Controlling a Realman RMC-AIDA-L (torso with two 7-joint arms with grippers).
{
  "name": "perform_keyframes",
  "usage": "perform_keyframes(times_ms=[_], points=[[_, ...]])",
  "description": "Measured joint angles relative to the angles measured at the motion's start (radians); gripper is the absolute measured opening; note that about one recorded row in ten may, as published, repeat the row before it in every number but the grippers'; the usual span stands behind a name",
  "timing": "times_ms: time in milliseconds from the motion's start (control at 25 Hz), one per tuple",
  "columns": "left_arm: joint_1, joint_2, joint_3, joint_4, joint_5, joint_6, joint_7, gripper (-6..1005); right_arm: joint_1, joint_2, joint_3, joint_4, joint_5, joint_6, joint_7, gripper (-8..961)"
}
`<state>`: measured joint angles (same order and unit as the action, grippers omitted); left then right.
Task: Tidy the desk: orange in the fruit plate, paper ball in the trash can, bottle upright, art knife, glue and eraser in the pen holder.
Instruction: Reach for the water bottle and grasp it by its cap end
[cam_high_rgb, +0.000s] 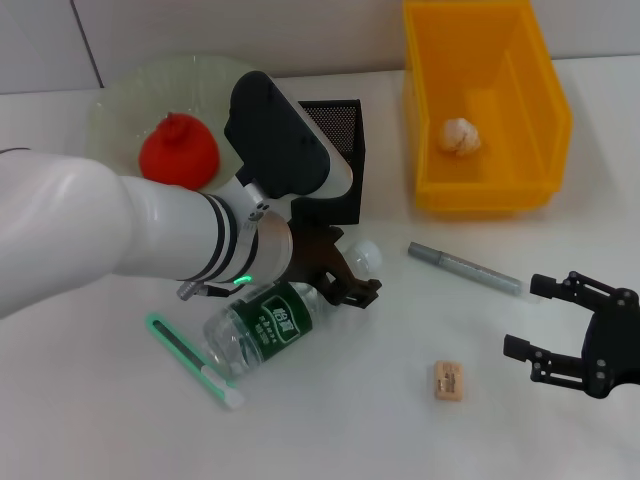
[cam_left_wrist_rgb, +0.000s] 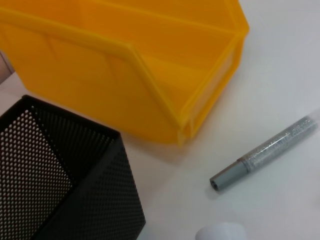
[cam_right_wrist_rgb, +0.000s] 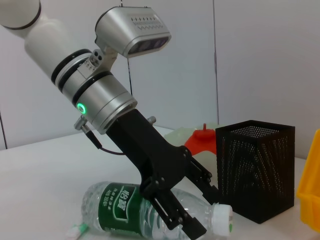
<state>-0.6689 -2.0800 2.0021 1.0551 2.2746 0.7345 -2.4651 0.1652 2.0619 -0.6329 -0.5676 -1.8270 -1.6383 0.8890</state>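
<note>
Clear ribbed bottle (cam_high_rgb: 268, 325) lying flat, left tool (cam_high_rgb: 345, 280) spread astride neck; right tool (cam_high_rgb: 540, 320) spread, idle.

white table (cam_high_rgb: 330, 420), bottle (cam_high_rgb: 265, 327), eraser (cam_high_rgb: 447, 381), trash can (cam_high_rgb: 545, 120)

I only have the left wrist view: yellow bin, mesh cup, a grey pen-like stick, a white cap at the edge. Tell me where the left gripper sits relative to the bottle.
Observer: The left gripper is down at the bottle, fingers straddling the neck end near the white cap; the bottle lies on its side.
Operator: Report the bin's contents.
Observer: The paper ball is already inside the trash can.
Operator: Give me the orange.
Observer: The orange sits in the fruit plate, behind the left arm.
Operator: Locate the eraser.
Observer: The eraser lies on the table, near the open right gripper.
</note>
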Motion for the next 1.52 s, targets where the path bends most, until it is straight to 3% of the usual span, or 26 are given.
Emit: perform_keyframes(times_ms=[320,520,1240,1520], points=[[-0.009,0.0,0.016,0.004,0.0,0.002,0.009,810,0.003,0.0,-0.002,0.0,0.0,0.0,0.01,831],[-0.021,0.0,0.042,-0.004,-0.001,-0.002,0.013,649,0.006,0.0,-0.002,0.0,0.0,0.0,0.013,831],[-0.033,0.0,0.07,-0.031,-0.001,-0.045,0.022,443,0.028,-0.001,0.001,0.0,-0.027,0.001,0.046,831],[-0.037,0.0,0.099,-0.029,0.01,-0.053,0.025,443,0.032,0.0,0.002,0.0,-0.028,0.002,0.052,830]])
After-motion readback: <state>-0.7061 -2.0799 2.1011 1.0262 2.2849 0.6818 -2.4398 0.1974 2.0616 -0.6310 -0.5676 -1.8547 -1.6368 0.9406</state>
